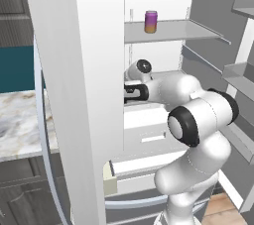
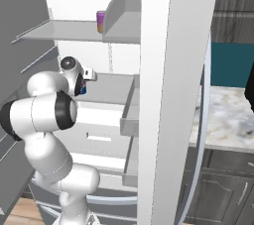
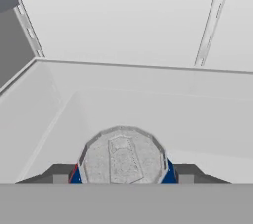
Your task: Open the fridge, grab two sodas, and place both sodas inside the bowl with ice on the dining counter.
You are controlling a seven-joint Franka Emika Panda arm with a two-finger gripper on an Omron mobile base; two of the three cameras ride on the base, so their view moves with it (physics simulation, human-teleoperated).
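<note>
The fridge (image 1: 74, 70) stands open, and my arm reaches into its white interior. In the hand view a blue soda (image 3: 122, 156) shows its grey lid between my two fingertips, which press its sides; my gripper (image 3: 123, 173) is shut on it. The right base view shows the gripper (image 2: 83, 89) low over the middle shelf with a sliver of the blue can under it. A purple soda with an orange band (image 1: 151, 22) stands upright on the upper shelf (image 1: 168, 30), also seen as the purple soda (image 2: 100, 22). The bowl, the ice and the dining counter are out of view.
The open fridge doors (image 2: 168, 95) flank the arm closely on both sides, with door bins (image 1: 243, 78) to the right. White drawers (image 1: 149, 137) sit below the shelf. A marble-topped dark cabinet (image 1: 20, 120) stands beside the fridge.
</note>
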